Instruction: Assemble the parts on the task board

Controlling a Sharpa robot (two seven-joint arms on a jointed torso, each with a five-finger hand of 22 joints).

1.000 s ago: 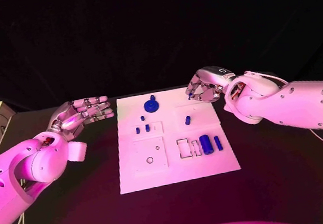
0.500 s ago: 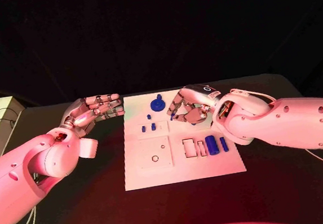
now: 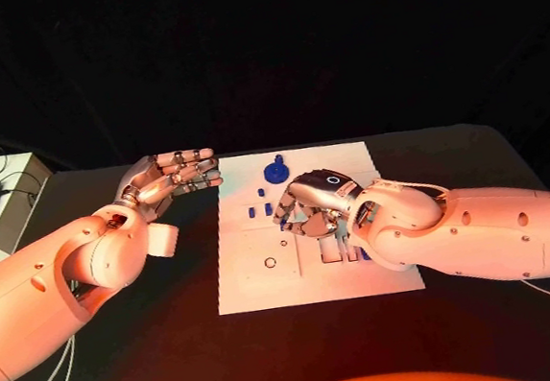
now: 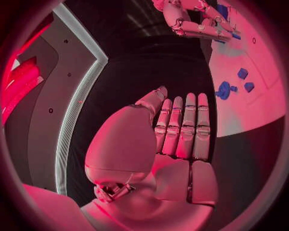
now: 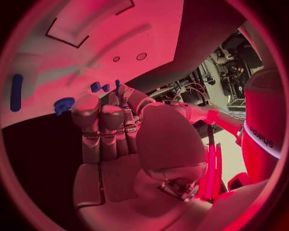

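White task board [image 3: 311, 287], one gear-like blue part [image 3: 277, 170], two hands.

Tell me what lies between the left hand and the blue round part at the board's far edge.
In the head view, only bare white task board separates the left hand from the blue round part.

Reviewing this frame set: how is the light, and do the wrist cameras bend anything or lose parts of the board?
Head view: warm orange-red light over all, black surroundings, task board bright, right hand hiding its middle. Left wrist view: fisheye circle, the board's edge curved, left hand large in the middle, blue parts small near the rim. Right wrist view: red wash, the board's outlines bowed, blue parts readable as blobs.
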